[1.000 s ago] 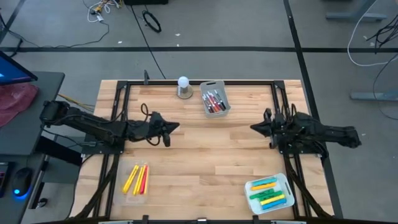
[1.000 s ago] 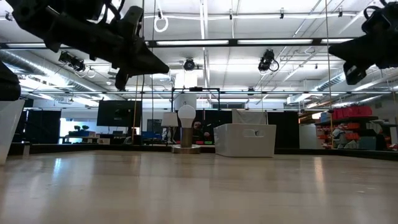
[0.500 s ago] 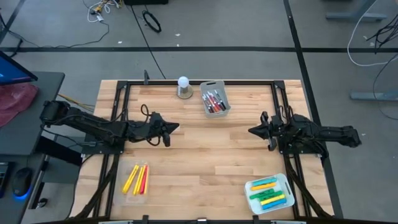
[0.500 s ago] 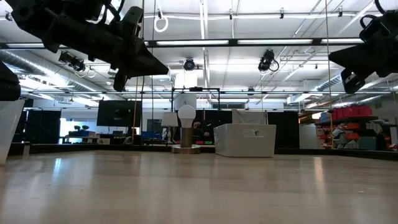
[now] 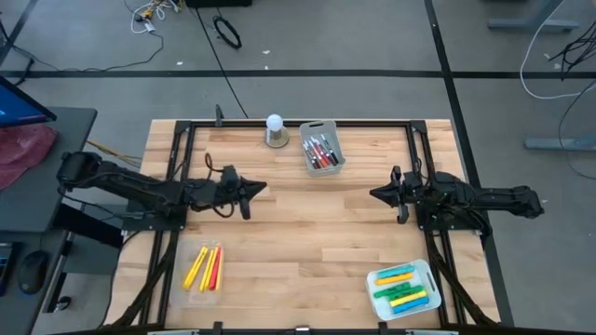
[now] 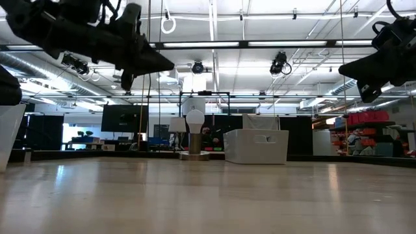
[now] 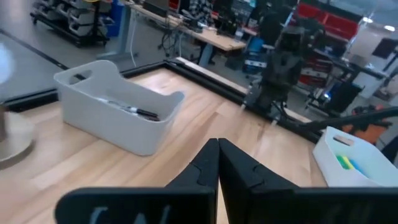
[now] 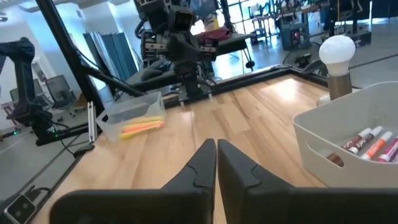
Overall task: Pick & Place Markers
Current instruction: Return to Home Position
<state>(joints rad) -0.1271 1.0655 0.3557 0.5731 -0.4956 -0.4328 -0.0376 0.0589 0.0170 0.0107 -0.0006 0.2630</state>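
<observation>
Red, pink and dark markers (image 5: 321, 151) lie in a grey bin (image 5: 335, 132) at the far middle of the table; they show again as markers (image 8: 373, 144) in the right wrist view. Yellow, orange and red markers (image 5: 205, 267) lie in a clear tray near the left front. Green, yellow and blue markers (image 5: 403, 288) fill a white bin (image 5: 426, 275) at the right front. My left gripper (image 5: 262, 187) (image 7: 217, 143) hovers shut left of centre. My right gripper (image 5: 374, 194) (image 8: 216, 143) hovers barely open right of centre. Both face each other, above the table and holding nothing.
A white bulb on a grey base (image 5: 275, 130) stands beside the grey bin at the far edge. A black frame (image 5: 298, 122) runs around the tabletop. Bare wood (image 5: 317, 233) lies between the two grippers and the front bins.
My right gripper has sunk a little and is starting to open. My left arm has drawn back slightly toward the left and risen a touch. The markers and bins have not moved.
</observation>
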